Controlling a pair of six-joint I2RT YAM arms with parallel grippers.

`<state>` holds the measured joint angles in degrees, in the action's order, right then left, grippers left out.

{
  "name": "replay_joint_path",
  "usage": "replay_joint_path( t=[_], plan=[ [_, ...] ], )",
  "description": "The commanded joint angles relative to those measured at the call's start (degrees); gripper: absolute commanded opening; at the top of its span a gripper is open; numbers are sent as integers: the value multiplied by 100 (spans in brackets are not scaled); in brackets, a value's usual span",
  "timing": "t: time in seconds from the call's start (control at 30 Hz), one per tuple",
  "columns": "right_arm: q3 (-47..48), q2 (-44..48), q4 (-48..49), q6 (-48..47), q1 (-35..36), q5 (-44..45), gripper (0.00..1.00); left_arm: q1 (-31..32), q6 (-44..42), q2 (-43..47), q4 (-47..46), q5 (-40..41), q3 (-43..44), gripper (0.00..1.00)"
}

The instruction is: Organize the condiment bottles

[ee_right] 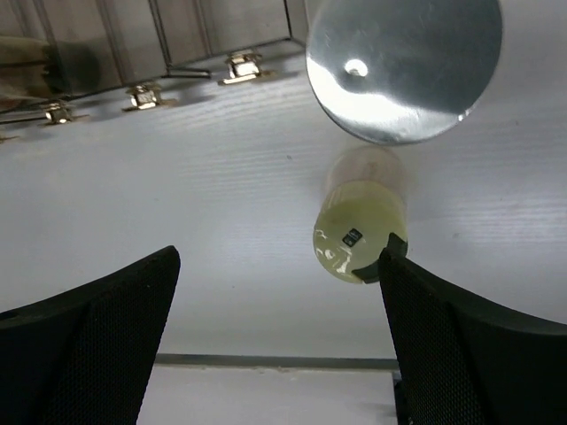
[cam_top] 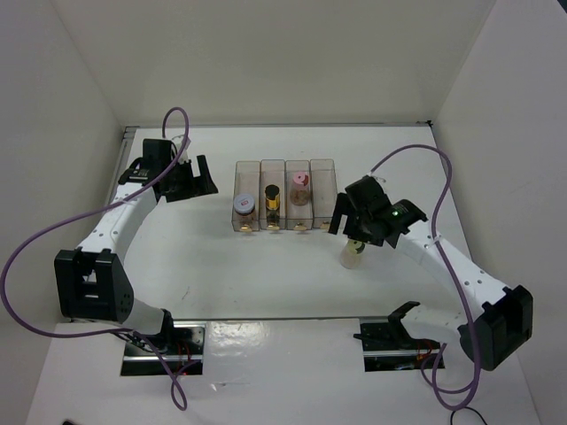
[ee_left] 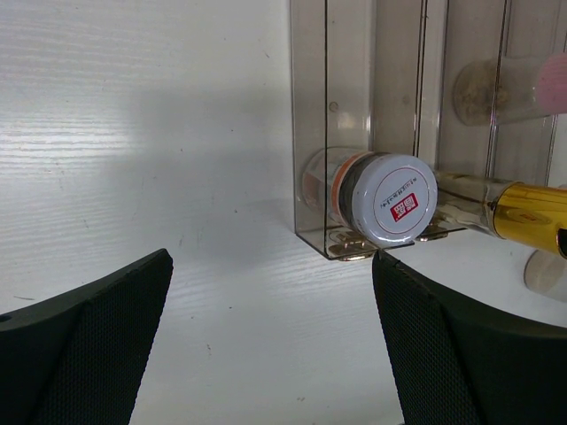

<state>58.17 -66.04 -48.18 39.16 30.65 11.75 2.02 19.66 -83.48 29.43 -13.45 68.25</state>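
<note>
Hovering rt pincer (ee_right: 282, 250), yellow-green-lid jar (ee_right: 358, 237) just below

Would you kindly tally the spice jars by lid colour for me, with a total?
White-lid jar: 1
Gold-cap jar: 1
Pink-lid jar: 1
Yellow-green-lid jar: 1
Shiny grey-lid jar: 1
Total: 5 jars

The pale jar (ee_right: 361, 190) has a yellow-green lid (ee_right: 350, 246); the tray (ee_left: 307, 133) is clear.
</note>
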Motion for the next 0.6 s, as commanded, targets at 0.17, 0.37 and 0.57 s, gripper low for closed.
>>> replay_joint_path(
  t=[0.17,0.37,0.57],
  plan=[
    [-157,-224,-578,1138,99,398,96,-26,-32,130,-218,-263,-31,99],
    [-25,-698,-850,1244,151,750,98,-26,-85,130,-218,-263,-31,99],
    [28,-814,-833,1296,151,899,98,-26,-85,78,-271,-263,-31,99]
  ],
)
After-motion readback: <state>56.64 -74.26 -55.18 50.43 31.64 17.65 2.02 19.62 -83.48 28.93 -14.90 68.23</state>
